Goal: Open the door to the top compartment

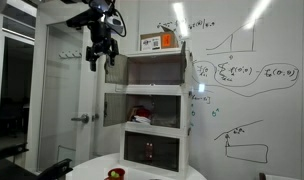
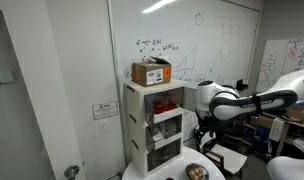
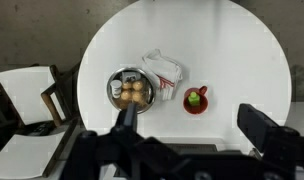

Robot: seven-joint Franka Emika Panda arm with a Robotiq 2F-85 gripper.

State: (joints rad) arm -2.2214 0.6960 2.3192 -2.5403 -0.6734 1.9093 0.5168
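A white cabinet (image 1: 152,100) with three stacked compartments stands against the whiteboard wall and shows in both exterior views (image 2: 142,125). The top compartment (image 1: 154,70) holds red things, and its door (image 1: 115,68) appears swung out to the left side. My gripper (image 1: 101,48) hangs open at the upper left of that door, close to its top edge, with nothing between its fingers. The wrist view looks straight down past the open gripper (image 3: 192,135) at the table. The cabinet is partly in sight there.
A cardboard box (image 1: 160,41) sits on the cabinet. A red thing (image 1: 142,115) lies in the middle compartment, whose door (image 1: 112,108) also stands out. Below is a round white table (image 3: 232,60) with a bowl of eggs (image 3: 130,90), a folded cloth (image 3: 163,72) and a red cup (image 3: 196,100).
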